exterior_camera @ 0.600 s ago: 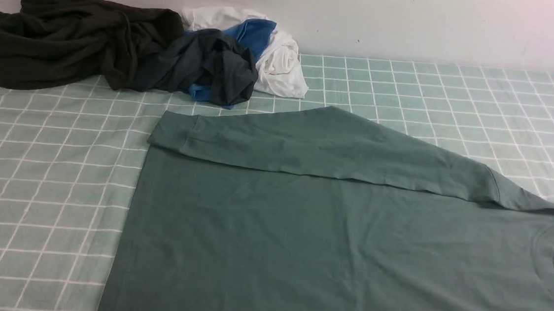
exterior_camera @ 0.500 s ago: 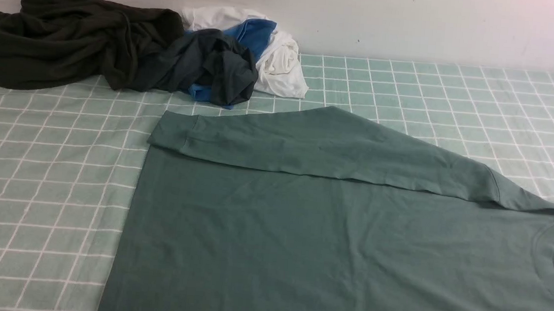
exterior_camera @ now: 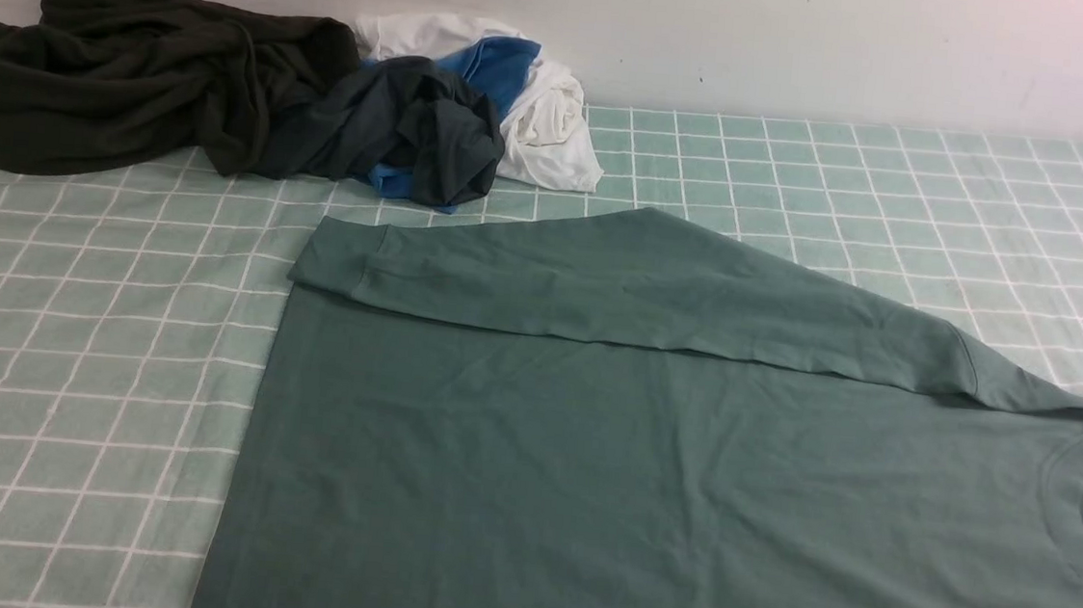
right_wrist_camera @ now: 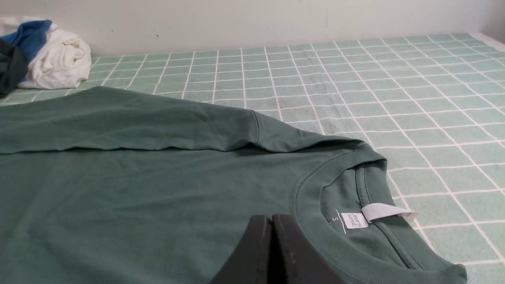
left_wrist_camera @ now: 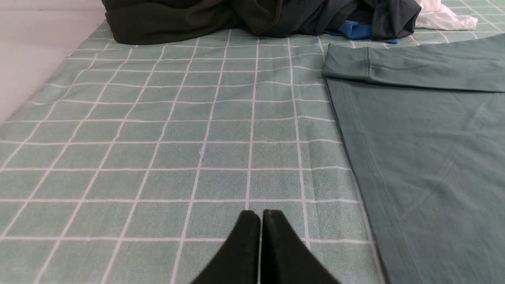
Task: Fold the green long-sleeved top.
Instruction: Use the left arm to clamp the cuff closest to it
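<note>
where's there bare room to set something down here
Two bare patches of checked cloth: one left of the top, on the near side of the dark pile; one at far right, between the sleeve and the wall. Crowded: the far-left corner with that pile, and the middle, under the top.

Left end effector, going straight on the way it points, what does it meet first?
The left end effector probably meets the dark crumpled garment first; only checked cloth lies before it.
</note>
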Tool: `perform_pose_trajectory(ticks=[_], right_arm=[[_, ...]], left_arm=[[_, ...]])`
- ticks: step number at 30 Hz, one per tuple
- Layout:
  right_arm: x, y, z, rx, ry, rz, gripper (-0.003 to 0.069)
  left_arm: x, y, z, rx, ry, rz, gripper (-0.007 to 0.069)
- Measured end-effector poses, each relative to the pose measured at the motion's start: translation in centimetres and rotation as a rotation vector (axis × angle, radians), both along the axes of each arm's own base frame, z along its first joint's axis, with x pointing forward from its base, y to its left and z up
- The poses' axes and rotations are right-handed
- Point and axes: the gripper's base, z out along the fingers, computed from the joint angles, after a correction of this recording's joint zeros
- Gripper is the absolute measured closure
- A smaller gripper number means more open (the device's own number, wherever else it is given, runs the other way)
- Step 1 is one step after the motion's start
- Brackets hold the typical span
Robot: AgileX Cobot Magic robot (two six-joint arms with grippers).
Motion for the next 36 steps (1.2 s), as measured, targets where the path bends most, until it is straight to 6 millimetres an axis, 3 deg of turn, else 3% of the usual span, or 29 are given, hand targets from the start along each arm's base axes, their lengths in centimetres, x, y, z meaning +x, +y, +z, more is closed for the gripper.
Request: perform_pose_trajectory(ticks=[30,36], right_arm=[[0.0,-0.01,0.0,-0.006,0.0,0.0,0.0673],[0.0,-0.01,0.0,-0.006,0.0,0.0,0.0673]], left_arm=[[0.0,0.03,0.0,0.012,0.0,0.0,0.0628],[0.01,-0.15,0.0,-0.05,-0.002,-0.004,0.0628]])
